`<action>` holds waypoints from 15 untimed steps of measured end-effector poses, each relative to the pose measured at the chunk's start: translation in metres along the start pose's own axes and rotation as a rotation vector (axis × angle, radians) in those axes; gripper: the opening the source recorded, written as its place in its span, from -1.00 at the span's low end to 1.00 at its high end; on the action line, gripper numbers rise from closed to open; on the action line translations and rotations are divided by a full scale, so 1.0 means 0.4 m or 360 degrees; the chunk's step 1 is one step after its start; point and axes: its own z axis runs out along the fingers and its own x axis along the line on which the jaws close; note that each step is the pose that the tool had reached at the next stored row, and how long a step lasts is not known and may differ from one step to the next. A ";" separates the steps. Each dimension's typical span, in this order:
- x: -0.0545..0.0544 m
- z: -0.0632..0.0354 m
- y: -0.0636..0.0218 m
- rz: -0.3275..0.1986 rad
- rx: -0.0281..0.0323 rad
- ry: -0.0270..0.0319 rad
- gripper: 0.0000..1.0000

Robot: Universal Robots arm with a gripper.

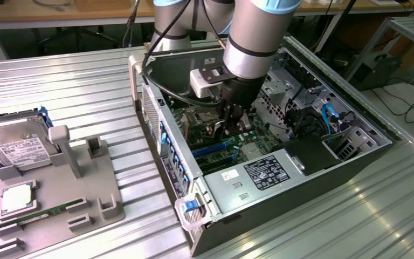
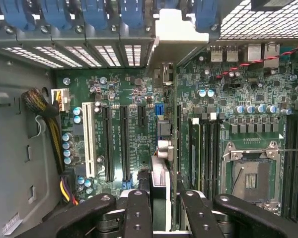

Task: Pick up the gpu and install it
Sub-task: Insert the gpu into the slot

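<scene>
The gpu stood edge-on over the motherboard, pinched between the narrowly parted fingers of the gripper deep inside the case, and I judged any tilt could drive it down crooked and strain the board.

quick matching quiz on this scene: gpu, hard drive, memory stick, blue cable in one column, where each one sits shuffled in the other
1 gpu
2 hard drive
3 memory stick
4 blue cable

a white label up, at one end of the grey holder
b inside the computer case, toward the exterior view's right
c clamped in the jaws, above the motherboard
d lying flat in a groove of the grey holder

Pairs: 1-c, 2-a, 3-d, 4-b
</scene>
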 end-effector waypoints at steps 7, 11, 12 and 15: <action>-0.003 0.020 0.009 0.0000 0.00001 -0.00002 -0.45; -0.003 0.031 0.011 0.0000 0.00000 -0.00003 -0.45; -0.003 0.033 0.013 0.0000 0.00000 -0.00002 -0.45; -0.003 0.038 0.020 0.0000 -0.00001 -0.00002 -0.45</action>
